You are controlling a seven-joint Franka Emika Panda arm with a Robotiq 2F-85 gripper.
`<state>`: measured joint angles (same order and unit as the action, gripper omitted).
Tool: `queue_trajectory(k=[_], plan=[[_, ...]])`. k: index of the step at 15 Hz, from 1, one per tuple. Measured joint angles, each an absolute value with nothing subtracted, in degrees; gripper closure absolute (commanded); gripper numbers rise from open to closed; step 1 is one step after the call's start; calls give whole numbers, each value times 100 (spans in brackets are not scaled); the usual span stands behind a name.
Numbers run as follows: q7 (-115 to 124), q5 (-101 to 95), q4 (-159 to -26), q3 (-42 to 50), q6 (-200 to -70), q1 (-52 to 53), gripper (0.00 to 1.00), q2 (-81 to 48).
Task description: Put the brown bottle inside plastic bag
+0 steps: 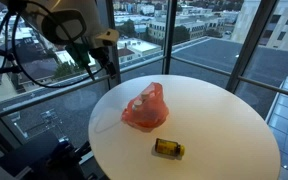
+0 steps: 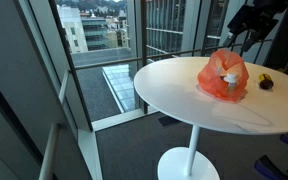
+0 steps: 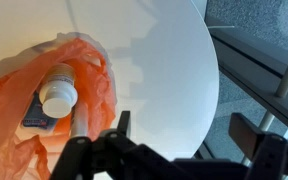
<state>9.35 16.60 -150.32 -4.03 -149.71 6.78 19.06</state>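
Note:
The brown bottle (image 1: pixel 168 148) lies on its side on the round white table (image 1: pixel 224 120), near the front edge; it also shows in an exterior view (image 2: pixel 265 82). The orange plastic bag (image 1: pixel 145 109) sits mid-table, seen too in an exterior view (image 2: pixel 224 77) and in the wrist view (image 3: pixel 12 115). A white-capped bottle (image 3: pixel 59 92) lies inside the bag. My gripper (image 3: pixel 184 130) is open and empty, above the table's edge beside the bag; it shows in both exterior views (image 1: pixel 102 62) (image 2: pixel 246 40). The brown bottle is out of the wrist view.
The table (image 2: pixel 184 95) stands on a single pedestal beside floor-to-ceiling windows (image 1: pixel 184 25). A metal railing (image 3: pixel 274 60) runs just past the table's edge.

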Motion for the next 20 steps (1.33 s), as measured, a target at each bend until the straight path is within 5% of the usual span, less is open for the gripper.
queue_trajectory(k=[20], plan=[[2045,207,-14418,-400,-14894,-500,0,1395]])
